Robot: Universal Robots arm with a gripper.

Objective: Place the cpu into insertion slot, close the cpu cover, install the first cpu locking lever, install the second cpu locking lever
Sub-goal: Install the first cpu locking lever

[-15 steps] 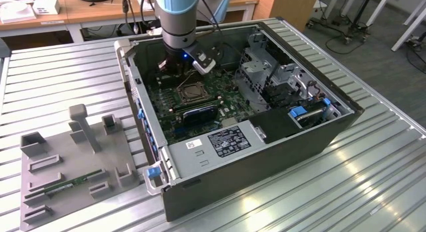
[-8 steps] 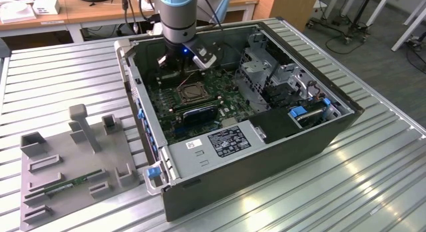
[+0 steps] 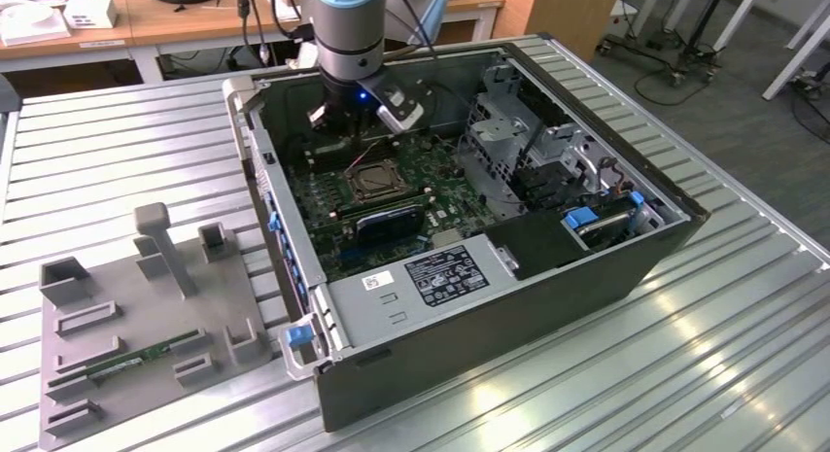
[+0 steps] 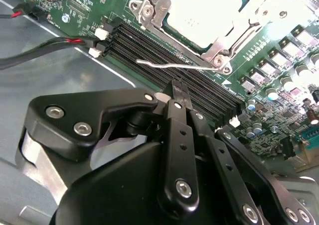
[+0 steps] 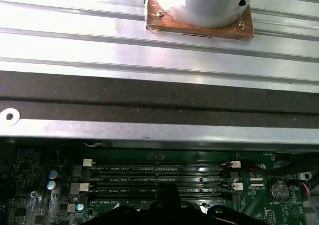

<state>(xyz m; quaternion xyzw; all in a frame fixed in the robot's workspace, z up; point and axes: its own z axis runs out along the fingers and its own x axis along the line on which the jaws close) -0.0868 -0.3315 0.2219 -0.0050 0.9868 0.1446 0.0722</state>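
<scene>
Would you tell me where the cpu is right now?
The cpu sits in the insertion slot on the green motherboard, under the closed cpu cover, beside the memory slots.

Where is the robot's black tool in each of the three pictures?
Exterior view: the tool hangs inside the open computer case, over the green board.
Second wrist view: its tip sits above the long black memory slots.
First wrist view: its dark tip is over those slots.
Shared landmark: the green board.

The gripper (image 4: 179, 93) hangs low over the memory slots (image 4: 169, 78). The case wall (image 3: 279, 228) and drive cage (image 3: 519, 131) box it in; open above.
</scene>
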